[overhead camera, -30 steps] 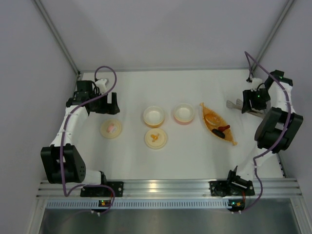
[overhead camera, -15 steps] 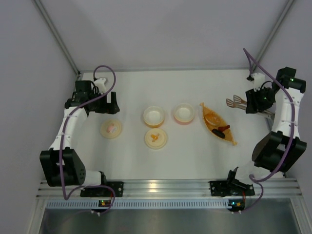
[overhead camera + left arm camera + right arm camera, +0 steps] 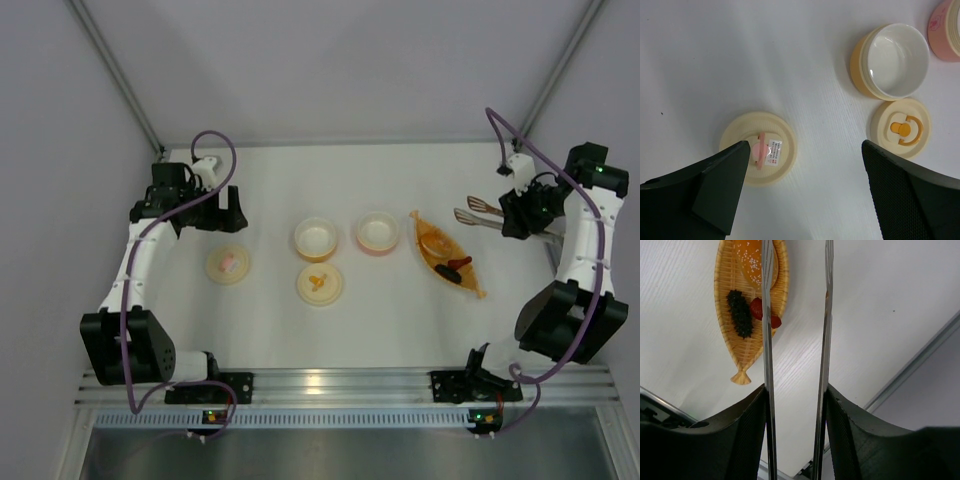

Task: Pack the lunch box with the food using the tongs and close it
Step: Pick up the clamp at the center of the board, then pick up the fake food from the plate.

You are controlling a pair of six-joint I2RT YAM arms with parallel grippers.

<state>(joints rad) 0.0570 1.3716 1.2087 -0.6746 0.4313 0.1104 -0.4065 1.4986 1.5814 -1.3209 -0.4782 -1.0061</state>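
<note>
**Tongs** (image 3: 478, 211): slim grey metal, two long narrow arms. At the far right of the table (image 3: 400, 320), held partway along the arms, with the flat tips pointing left toward the tray. In the right wrist view (image 3: 825, 315) the two arms run nearly parallel with a gap between them, and the left arm crosses in front of the bun.

**Right gripper** (image 3: 522, 215): clamped on the tongs, one finger pressed against the outside of each arm (image 3: 795, 440).

**Food**: all of it lies in the tray.
- Bun (image 3: 434, 240), orange-tan with pale specks, at the far end (image 3: 751, 257).
- Red bit (image 3: 760, 309), near the middle.
- Dark piece (image 3: 740, 314), bumpy and sausage-shaped, beside the red bit.

**Boat-shaped tray** (image 3: 478, 285): orange woven pattern. It lies at a slant, right of the bowls and left of the tongs' tips.

**Orange bowl** (image 3: 315, 238): white inside, open, at the centre of the table (image 3: 860, 65).

**Pink bowl** (image 3: 378, 233): open, just right of the orange bowl.

**Lid with orange mark** (image 3: 320, 284): cream, round, just in front of the orange bowl (image 3: 900, 129).

**Lid with pink mark** (image 3: 229, 264): cream, round, left of the other lid and apart from it (image 3: 777, 125).

**Left gripper** (image 3: 213, 217): fingers spread wide with nothing between them, at the far left, above the table near the lid with pink mark (image 3: 804, 152).
</note>
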